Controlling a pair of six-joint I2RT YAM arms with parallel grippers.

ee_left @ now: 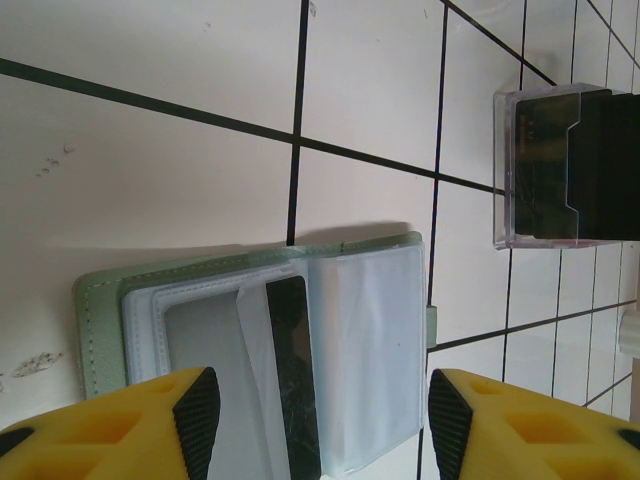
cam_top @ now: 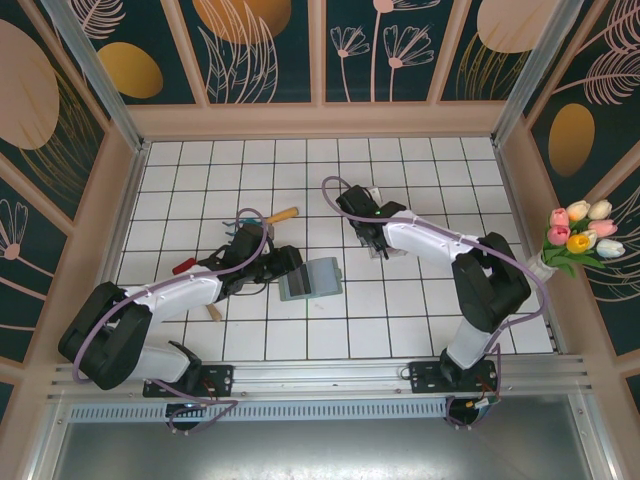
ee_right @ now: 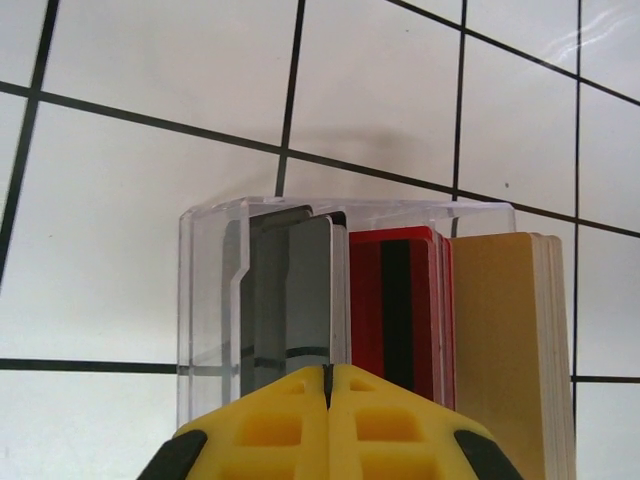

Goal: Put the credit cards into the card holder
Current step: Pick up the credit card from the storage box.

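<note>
Grabbing a card: right gripper shut tight at the credit cards in their clear box — holding one? I cannot tell. The left gripper hangs half open over the open card holder. Next, lift straight out.

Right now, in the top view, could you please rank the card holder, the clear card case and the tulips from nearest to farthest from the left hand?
Measured from the left hand:
1. card holder, lying open just to the hand's right.
2. clear card case, further right, mid-table.
3. tulips, at the far right wall.
</note>
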